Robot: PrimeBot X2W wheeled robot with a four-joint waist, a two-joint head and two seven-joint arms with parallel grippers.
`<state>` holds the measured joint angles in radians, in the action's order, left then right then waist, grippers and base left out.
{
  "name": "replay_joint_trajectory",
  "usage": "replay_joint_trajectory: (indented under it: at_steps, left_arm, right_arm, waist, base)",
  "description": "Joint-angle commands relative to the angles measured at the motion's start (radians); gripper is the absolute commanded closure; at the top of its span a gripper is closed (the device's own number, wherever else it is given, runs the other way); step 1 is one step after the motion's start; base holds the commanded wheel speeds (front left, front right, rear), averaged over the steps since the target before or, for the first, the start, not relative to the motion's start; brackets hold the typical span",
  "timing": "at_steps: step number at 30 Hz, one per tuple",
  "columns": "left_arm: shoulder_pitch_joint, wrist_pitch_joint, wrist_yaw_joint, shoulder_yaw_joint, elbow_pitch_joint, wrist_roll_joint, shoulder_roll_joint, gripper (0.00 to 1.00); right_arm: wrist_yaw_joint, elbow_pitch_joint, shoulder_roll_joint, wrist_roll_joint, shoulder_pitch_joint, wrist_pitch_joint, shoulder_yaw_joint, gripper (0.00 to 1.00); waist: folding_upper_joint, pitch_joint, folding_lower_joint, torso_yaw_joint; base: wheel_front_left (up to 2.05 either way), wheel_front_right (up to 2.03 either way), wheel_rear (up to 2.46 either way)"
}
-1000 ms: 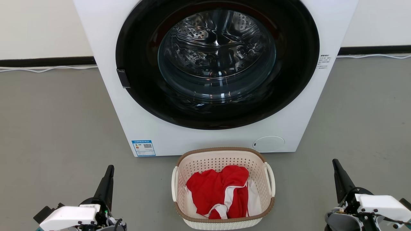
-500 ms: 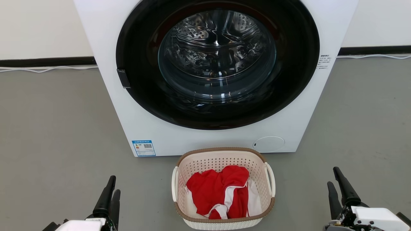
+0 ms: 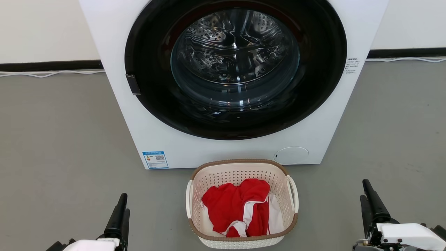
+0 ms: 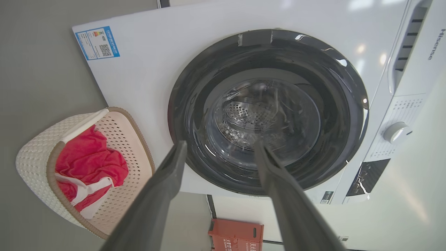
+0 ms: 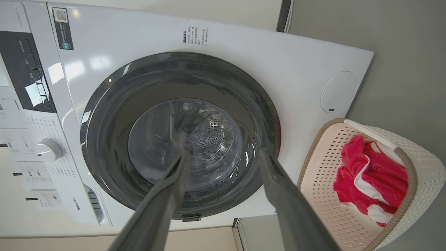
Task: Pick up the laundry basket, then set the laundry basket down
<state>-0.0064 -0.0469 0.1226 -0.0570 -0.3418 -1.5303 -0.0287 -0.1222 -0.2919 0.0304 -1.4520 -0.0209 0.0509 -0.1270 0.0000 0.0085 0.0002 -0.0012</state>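
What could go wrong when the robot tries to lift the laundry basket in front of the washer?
The left gripper and the right gripper stand open, well apart from the laundry basket. If they catch its thin white side handles unevenly, it may tilt and spill the red garment. The basket also sits close to the washer, so a forward push could knock it against the front.

One washer (image 3: 167, 143), one laundry basket (image 3: 239, 173) and one red-and-white garment (image 3: 233, 205) are counted; two grippers are seen: left gripper (image 3: 124, 204) lower left, right gripper (image 3: 363, 189) lower right.
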Motion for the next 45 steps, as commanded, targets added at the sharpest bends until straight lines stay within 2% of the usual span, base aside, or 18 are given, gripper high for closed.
replay_joint_trajectory:
  at_steps: [1, 45]
  left_arm:
    - [-0.039, 0.012, -0.003, -0.001, 0.020, 0.034, -0.007, 0.00]
    - [-0.040, 0.138, -0.062, 0.045, 0.027, 0.578, -0.013, 0.00]
  right_arm:
    - [-0.002, 0.039, 0.011, 0.049, -0.014, -0.016, -0.001, 0.00]
    - [-0.005, 0.085, 0.058, 0.721, -0.023, -0.142, 0.058, 0.00]
  waist:
    - [0.0000, 0.000, -0.0001, -0.001]
    - [0.0000, 0.025, -0.0002, -0.021]
  base:
    - [0.00, 0.00, 0.00]
    - [0.00, 0.00, 0.00]
